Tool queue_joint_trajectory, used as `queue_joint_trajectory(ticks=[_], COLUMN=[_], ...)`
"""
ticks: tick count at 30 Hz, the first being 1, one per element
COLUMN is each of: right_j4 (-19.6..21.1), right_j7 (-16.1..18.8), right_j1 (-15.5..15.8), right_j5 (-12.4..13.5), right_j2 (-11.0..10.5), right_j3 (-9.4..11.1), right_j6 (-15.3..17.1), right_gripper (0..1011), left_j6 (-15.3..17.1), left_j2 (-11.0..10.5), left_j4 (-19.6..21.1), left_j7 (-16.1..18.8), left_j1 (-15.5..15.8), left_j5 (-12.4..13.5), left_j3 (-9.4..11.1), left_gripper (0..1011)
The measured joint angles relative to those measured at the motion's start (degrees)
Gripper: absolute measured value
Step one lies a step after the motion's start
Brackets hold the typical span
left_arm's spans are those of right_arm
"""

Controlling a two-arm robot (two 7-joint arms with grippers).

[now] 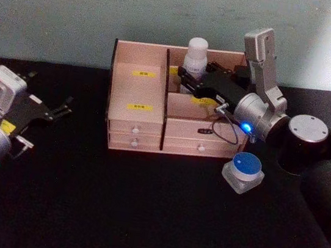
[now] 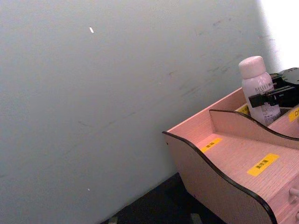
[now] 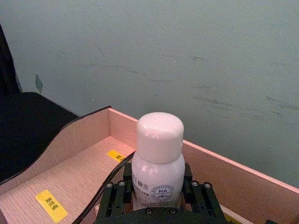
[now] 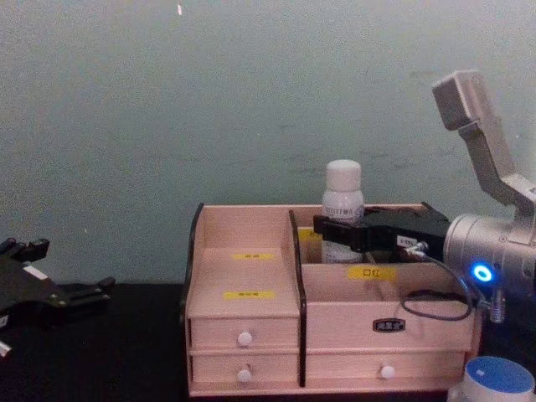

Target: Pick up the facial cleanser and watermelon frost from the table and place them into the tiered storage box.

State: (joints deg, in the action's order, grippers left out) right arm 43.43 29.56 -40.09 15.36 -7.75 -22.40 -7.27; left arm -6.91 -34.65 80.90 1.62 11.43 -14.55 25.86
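The facial cleanser point(image 1: 196, 54), a white bottle with a rounded cap, stands upright in the back right compartment of the tiered storage box point(image 1: 134, 89). My right gripper point(image 1: 188, 78) reaches in from the right and is shut on the bottle's lower body; its black fingers point(image 3: 114, 198) flank the facial cleanser point(image 3: 158, 163). The chest view shows the same grip, right gripper point(image 4: 339, 228) on bottle point(image 4: 343, 197). The watermelon frost point(image 1: 243, 171), a squat clear jar with a blue lid, sits on the table right of the box's front corner. My left gripper point(image 1: 64, 106) rests open at the far left.
The box point(image 4: 243, 276) stands on a black table point(image 1: 140, 219) close to a pale wall. Its left stepped compartments with yellow labels point(image 2: 263, 164) hold nothing. White-knobbed drawers point(image 4: 244, 338) face me. My right arm's dark elbow joint point(image 1: 302, 140) stands just behind the jar.
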Motion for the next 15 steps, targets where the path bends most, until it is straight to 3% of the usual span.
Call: queue_joint_trajectory(ticks=[10, 12, 15], right_j4=[0.09, 0.11, 0.14], right_j7=[0.00, -0.02, -0.02], right_j1=[0.00, 0.00, 0.00], right_j5=[0.06, 0.08, 0.11], right_j2=[-0.04, -0.05, -0.07], right_j3=[-0.04, -0.04, -0.06], right_j6=[0.02, 0.01, 0.01], right_gripper=[600, 624, 736], left_j6=[0.00, 0.00, 0.00], left_j2=[0.01, 0.00, 0.00], left_j4=[0.00, 0.00, 0.00], left_j7=[0.00, 0.00, 0.00], left_j1=[0.00, 0.00, 0.00], left_j5=[0.00, 0.00, 0.00], left_j3=[0.00, 0.00, 0.00], left_gripper=[1001, 1001, 1001])
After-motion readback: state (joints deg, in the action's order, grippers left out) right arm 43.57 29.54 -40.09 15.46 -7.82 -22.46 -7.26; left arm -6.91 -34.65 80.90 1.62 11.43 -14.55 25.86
